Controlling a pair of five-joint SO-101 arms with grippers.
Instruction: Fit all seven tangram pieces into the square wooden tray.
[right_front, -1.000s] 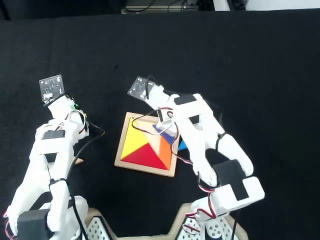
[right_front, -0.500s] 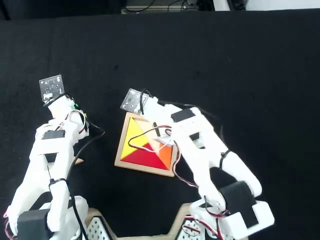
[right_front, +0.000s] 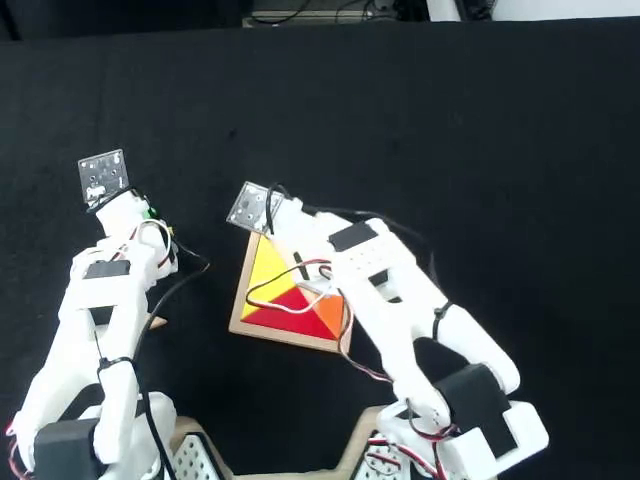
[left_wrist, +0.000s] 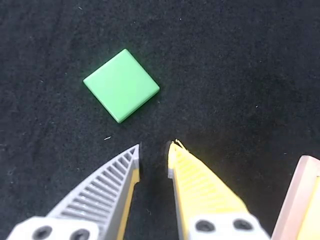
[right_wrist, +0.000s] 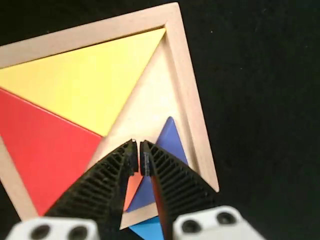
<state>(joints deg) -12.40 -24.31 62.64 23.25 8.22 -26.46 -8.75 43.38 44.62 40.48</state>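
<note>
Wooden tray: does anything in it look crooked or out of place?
Yes. The blue triangle lies askew by one rim of the wooden tray, leaving bare wood beside the yellow triangle. The green square sits outside on the black table.

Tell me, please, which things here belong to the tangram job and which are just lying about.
Belong to the job: wooden tray, yellow triangle, red triangle, dark blue triangle, green square, left pincer, right pincer.

Just lying about: black cloth, cables at the far edge.
</note>
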